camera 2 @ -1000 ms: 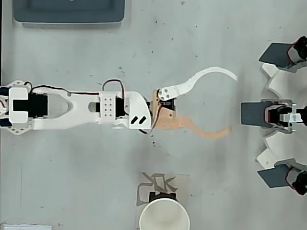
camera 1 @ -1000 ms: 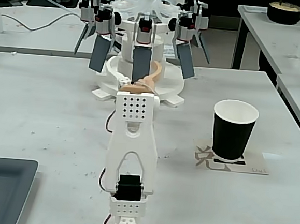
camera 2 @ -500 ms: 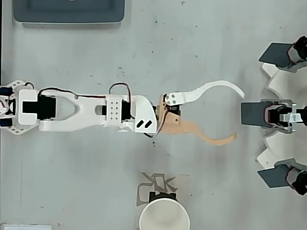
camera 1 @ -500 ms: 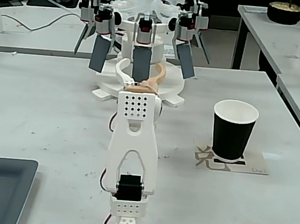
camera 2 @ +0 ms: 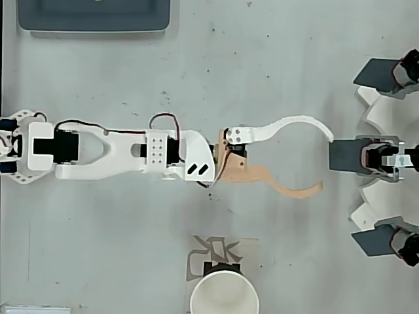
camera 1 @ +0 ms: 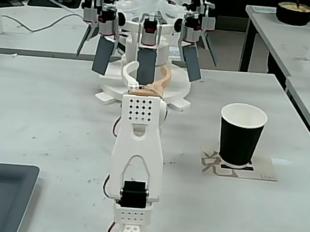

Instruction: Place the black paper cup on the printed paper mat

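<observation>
Cup placement looks done: the black paper cup (camera 1: 242, 134) stands upright on the printed paper mat (camera 1: 263, 173); the gripper (camera 2: 321, 161) hangs well apart over bare table, jaws spread wide and empty; nothing seems left.

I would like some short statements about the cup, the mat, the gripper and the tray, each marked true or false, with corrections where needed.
1. The black paper cup stands upright on the printed paper mat. True.
2. The gripper is shut on the cup. False: it is open, holds nothing, and is apart from the cup.
3. The cup lies on its side. False: it is upright, with its white inside showing.
4. In the overhead view, a dark grey tray lies at the top edge. True.
</observation>
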Tool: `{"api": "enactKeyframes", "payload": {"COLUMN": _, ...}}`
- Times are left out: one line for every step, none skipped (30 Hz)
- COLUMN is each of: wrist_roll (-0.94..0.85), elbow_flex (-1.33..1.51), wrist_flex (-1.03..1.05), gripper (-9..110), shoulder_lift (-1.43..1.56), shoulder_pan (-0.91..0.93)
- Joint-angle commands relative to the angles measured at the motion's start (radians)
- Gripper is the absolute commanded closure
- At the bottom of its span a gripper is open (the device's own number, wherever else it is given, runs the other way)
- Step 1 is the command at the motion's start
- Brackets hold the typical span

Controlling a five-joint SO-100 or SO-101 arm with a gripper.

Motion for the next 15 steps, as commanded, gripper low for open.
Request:
{"api": "enactKeyframes", "payload": {"wrist_roll": 0.005, "elbow_flex": -0.049, "wrist_flex": 0.003, "gripper": 86, "shoulder_lift": 0.021, "shoulder_pan": 0.015}}
{"api": "enactKeyframes", "payload": {"wrist_roll": 0.003, "elbow_flex": -0.049, "wrist_flex": 0.003, "gripper": 86, "shoulder_lift": 0.020, "shoulder_pan": 0.015}}
{"api": "enactKeyframes", "payload": {"wrist_roll": 0.000, "elbow_flex": -0.049, "wrist_flex": 0.003, "gripper": 86, "shoulder_lift": 0.018, "shoulder_pan": 0.015}}
{"api": "enactKeyframes", "payload": {"wrist_roll": -0.003, "elbow_flex": -0.049, "wrist_flex": 0.003, "gripper": 86, "shoulder_lift": 0.017, "shoulder_pan": 0.015}}
{"api": "enactKeyframes", "payload": {"wrist_roll": -0.006, "elbow_flex": -0.049, "wrist_flex": 0.003, "gripper": 87, "shoulder_lift": 0.017, "shoulder_pan": 0.015}}
{"api": "enactKeyframes", "payload": {"wrist_roll": -0.006, "elbow_flex": -0.049, "wrist_flex": 0.003, "gripper": 87, "shoulder_lift": 0.017, "shoulder_pan": 0.015}}
{"api": "enactKeyframes", "payload": {"wrist_roll": -0.008, "elbow_flex": -0.049, "wrist_flex": 0.003, "gripper": 87, "shoulder_lift": 0.017, "shoulder_pan": 0.015}}
{"api": "enactKeyframes", "payload": {"wrist_roll": -0.008, "elbow_flex": -0.049, "wrist_flex": 0.003, "gripper": 87, "shoulder_lift": 0.017, "shoulder_pan": 0.015}}
{"api": "enactKeyframes", "payload": {"wrist_roll": -0.008, "elbow_flex": -0.049, "wrist_flex": 0.003, "gripper": 87, "shoulder_lift": 0.017, "shoulder_pan": 0.015}}
{"api": "enactKeyframes", "payload": {"wrist_roll": -0.008, "elbow_flex": -0.049, "wrist_flex": 0.003, "gripper": 87, "shoulder_lift": 0.017, "shoulder_pan": 0.015}}
{"api": "enactKeyframes", "payload": {"wrist_roll": -0.009, "elbow_flex": -0.049, "wrist_flex": 0.003, "gripper": 87, "shoulder_lift": 0.017, "shoulder_pan": 0.015}}
{"api": "enactKeyframes", "payload": {"wrist_roll": -0.009, "elbow_flex": -0.049, "wrist_flex": 0.003, "gripper": 87, "shoulder_lift": 0.017, "shoulder_pan": 0.015}}
{"api": "enactKeyframes", "payload": {"wrist_roll": -0.009, "elbow_flex": -0.049, "wrist_flex": 0.002, "gripper": 87, "shoulder_lift": 0.017, "shoulder_pan": 0.015}}
{"api": "enactKeyframes", "payload": {"wrist_roll": -0.009, "elbow_flex": -0.049, "wrist_flex": 0.000, "gripper": 87, "shoulder_lift": 0.018, "shoulder_pan": 0.015}}
{"api": "enactKeyframes", "payload": {"wrist_roll": -0.009, "elbow_flex": -0.049, "wrist_flex": -0.002, "gripper": 87, "shoulder_lift": 0.018, "shoulder_pan": 0.015}}
